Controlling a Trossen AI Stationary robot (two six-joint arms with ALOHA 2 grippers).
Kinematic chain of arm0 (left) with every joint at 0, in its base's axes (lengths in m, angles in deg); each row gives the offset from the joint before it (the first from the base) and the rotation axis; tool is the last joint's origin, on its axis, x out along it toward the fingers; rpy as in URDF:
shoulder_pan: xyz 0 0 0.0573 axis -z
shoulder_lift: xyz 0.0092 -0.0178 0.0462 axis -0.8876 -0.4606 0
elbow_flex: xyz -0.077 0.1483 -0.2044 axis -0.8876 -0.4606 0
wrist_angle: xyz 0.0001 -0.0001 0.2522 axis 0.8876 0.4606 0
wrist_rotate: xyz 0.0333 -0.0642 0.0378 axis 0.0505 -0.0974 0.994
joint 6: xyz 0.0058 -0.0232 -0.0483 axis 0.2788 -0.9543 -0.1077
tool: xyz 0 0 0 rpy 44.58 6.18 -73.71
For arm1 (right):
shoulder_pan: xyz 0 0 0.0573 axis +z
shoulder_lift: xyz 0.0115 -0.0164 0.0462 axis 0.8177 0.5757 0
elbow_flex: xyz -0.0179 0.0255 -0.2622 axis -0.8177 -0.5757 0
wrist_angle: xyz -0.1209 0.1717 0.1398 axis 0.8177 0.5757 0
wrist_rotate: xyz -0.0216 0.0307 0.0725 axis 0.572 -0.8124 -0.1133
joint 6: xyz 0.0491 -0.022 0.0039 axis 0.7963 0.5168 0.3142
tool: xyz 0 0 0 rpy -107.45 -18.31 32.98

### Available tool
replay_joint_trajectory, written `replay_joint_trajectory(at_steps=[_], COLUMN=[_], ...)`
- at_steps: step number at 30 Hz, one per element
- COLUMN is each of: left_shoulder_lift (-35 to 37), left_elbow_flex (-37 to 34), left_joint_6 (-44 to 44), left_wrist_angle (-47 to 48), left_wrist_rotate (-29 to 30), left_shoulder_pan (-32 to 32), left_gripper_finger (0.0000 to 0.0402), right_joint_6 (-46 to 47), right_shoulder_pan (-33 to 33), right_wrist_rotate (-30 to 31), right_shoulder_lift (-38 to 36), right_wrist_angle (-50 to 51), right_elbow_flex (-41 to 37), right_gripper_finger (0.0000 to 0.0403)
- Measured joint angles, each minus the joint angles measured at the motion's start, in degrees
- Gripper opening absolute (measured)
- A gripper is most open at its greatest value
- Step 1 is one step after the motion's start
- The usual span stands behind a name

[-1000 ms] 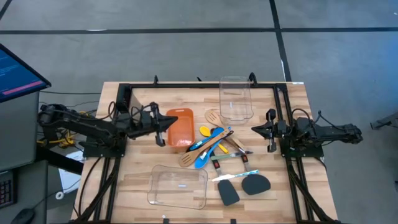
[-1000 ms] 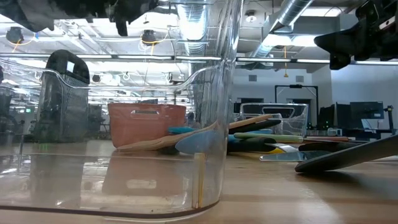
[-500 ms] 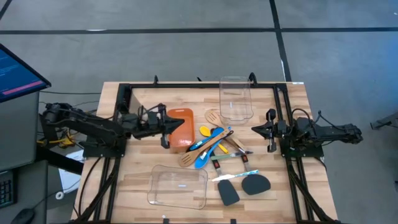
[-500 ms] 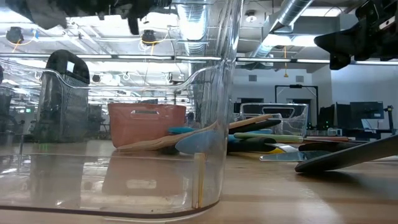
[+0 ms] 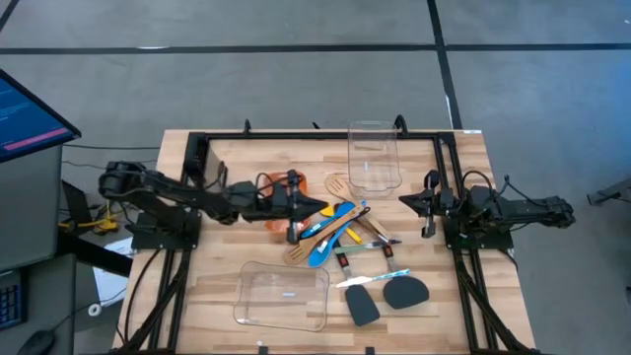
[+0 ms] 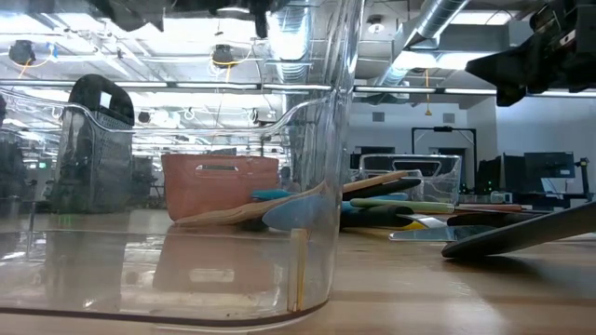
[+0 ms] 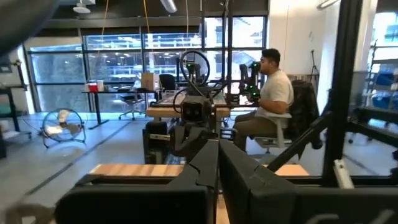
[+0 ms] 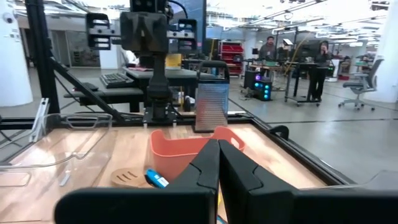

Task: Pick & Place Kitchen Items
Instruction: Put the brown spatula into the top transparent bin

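Pale wooden planking formed the tabletop (image 5: pixel 217 286), framed by a black rail and set on a grey floor. At its middle, a loose heap of kitchen utensils (image 5: pixel 340 229) was left: wooden spoons, a slotted wooden turner, blue and yellow spoons and slim dark-handled tools, crossed over one another. Two black spatulas (image 5: pixel 385 296) were laid apart nearer the front edge, probably so that each could be reached singly. An orange rectangular plastic bin (image 5: pixel 296 189) was stood just beside the heap, mostly hidden under the left arm, and was judged a likely receptacle. Two clear plastic containers, one at the back (image 5: pixel 374 158) and one at the front (image 5: pixel 284 296), were kept clear of the heap. The left gripper (image 5: pixel 292 232) was held above the heap's edge, its fingers closed on nothing. The right gripper (image 5: pixel 430 209) was parked at the right side, fingers likewise closed and empty.
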Motion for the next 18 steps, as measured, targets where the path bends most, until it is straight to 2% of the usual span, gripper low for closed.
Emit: replay_joint_trajectory(at_steps=[11,18], left_shoulder_lift=[-6.2,-6.2], left_elbow_flex=[11.5,22.9], left_joint_6=[8.0,8.4], left_wrist_angle=[1.5,11.1], left_wrist_rotate=[-0.1,-7.7], left_shoulder_pan=[-5.6,-11.4], left_gripper_finger=[0.0003,0.0003], right_joint_6=[0.0,0.0], right_shoulder_pan=[0.0,0.0], right_wrist_rotate=[0.0,0.0], right_shoulder_lift=[0.0,0.0], right_wrist_angle=[-0.1,-0.9], right_elbow_flex=[0.0,0.0], right_gripper_finger=[0.0,0.0])
